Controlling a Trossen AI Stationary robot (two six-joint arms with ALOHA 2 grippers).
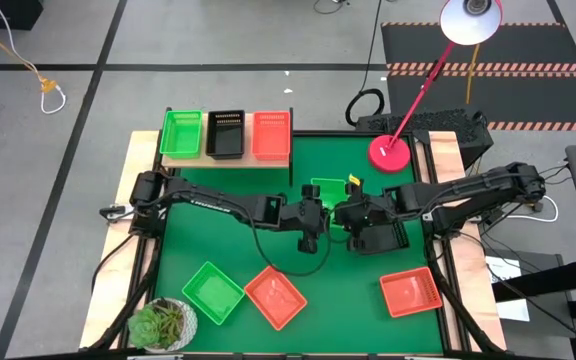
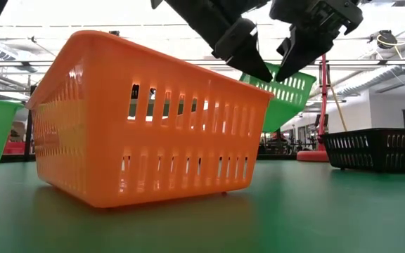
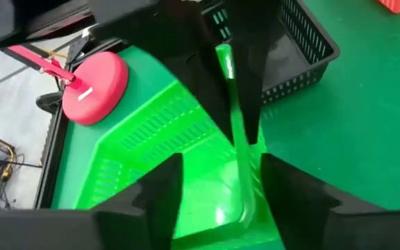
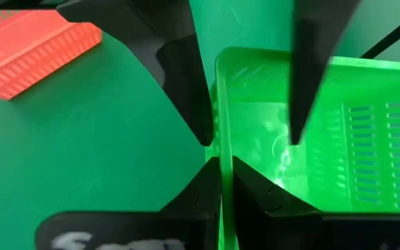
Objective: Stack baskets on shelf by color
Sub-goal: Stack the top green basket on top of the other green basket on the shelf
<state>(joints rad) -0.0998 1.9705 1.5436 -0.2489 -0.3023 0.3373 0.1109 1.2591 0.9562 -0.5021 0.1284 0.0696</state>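
Your right gripper [image 4: 221, 163] pinches a green basket [image 4: 311, 139] by its rim, lifted mid-counter. Your left gripper [image 3: 221, 191] straddles the same rim, jaws apart.

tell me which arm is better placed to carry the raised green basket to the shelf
Left, probably. The right gripper is shut on the green basket rim, but the left gripper already straddles that rim, open, and its arm reaches from the shelf side, where a green basket sits.

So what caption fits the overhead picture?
Both grippers, left and right, meet at a green basket mid-table.
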